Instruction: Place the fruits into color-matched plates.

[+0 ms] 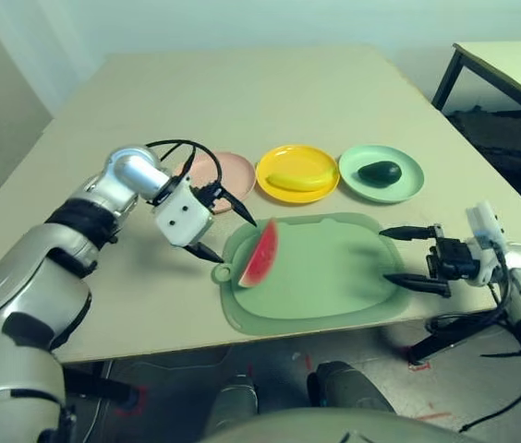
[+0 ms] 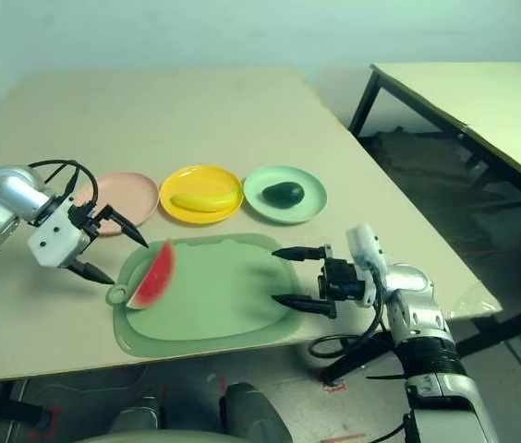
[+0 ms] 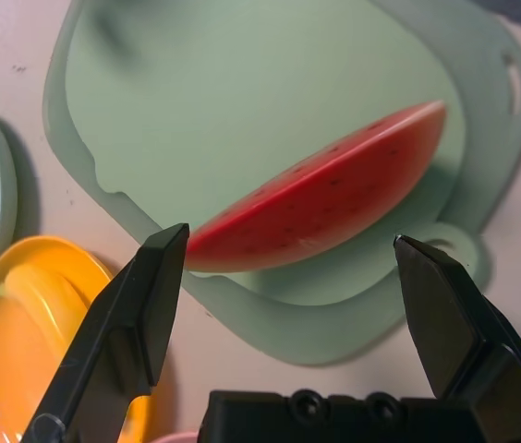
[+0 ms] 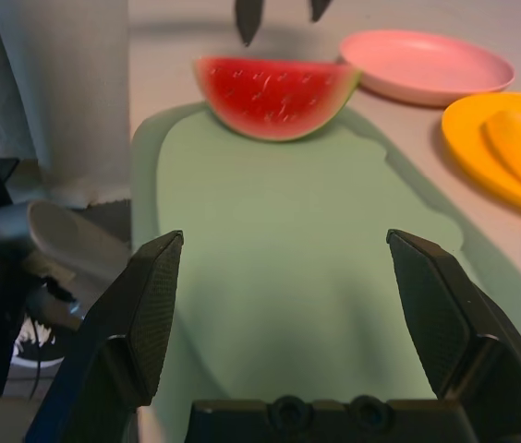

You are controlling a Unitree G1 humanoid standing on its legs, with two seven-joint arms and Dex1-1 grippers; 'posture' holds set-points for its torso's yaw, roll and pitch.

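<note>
Left claw (image 1: 221, 226), spread wide at left centre, faces the watermelon wedge (image 1: 260, 254), seemingly light, rigid and slick; grip across its flat red faces.

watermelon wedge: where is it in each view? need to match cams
Left eye: watermelon at the mat's left edge, beside the left gripper.
Right eye: same spot on the mat, lower left of centre.
Left wrist: centre, just beyond the open fingers.
Right wrist: far end of the mat.
Shared landmark: pink plate, empty, next to the wedge.
</note>
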